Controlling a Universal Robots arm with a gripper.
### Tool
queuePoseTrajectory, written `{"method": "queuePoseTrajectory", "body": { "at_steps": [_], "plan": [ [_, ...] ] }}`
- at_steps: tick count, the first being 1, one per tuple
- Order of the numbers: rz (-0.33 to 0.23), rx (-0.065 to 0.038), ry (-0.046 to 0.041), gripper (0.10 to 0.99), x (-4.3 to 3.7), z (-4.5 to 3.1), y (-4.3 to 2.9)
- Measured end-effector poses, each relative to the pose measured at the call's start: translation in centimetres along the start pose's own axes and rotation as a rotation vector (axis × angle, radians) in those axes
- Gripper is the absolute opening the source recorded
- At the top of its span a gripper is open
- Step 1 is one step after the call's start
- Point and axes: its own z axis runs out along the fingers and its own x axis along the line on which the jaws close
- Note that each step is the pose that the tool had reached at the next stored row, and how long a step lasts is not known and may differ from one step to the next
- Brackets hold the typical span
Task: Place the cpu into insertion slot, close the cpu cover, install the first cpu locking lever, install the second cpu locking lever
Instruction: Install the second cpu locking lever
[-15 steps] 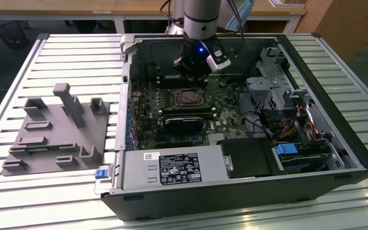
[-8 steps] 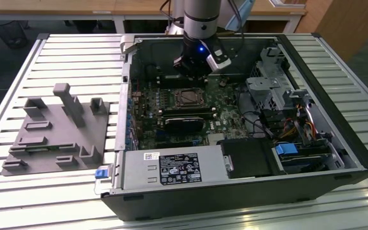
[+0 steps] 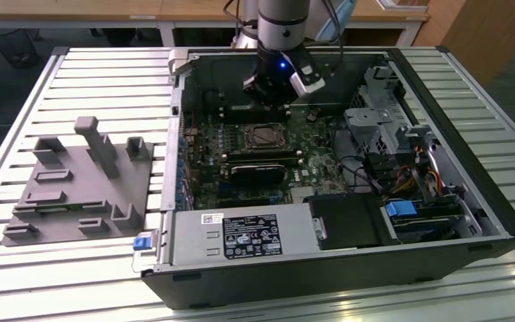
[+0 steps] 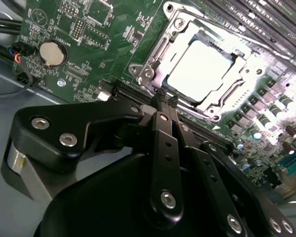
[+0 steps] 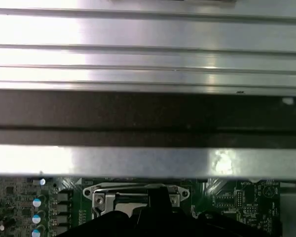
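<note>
a: where's the gripper right now?

b: inside the open pc case, hanging over the board just at the socket's twelve o'clock edge as the exterior view shows it. in the second wrist view its black fingers run together to a tip that sits right at the near edge of the slot

a: jaws?

b: pressed together, with nothing between them

a: and the cpu?

b: lying flat in the slot, its pale metal top showing through the cut-out of the cover. the cover looks folded down over it, frame lying on the chip's border

a: so which step are we on?

b: my read: the chip is placed and the cover is down, so the work is at the levers. thin wire-like bars run along the frame's sides, but i can't tell whether either is latched. the tip is near the frame corner at seven o'clock of the chip in the second wrist view, apart from it or barely touching, i can't say which

a: what does the lever step call for?

b: a narrow closed tip catching a thin springy bar, pushing it down and sideways under its hook without sliding off onto the board's small parts

a: anything else around?

b: a coin cell well off at nine o'clock of the slot, and a grey fixture on the slatted table outside the case
</note>
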Motion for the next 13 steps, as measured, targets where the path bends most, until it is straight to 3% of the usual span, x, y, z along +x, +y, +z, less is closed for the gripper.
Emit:
{"method": "queuePoseTrajectory", "body": {
  "at_steps": [7,13],
  "plan": [
    [0.000,0.000,-0.0001,0.106,0.01,-0.05,-1.20],
    [0.000,0.000,-0.0001,0.106,-0.01,-0.67,-1.42]
  ]
}}
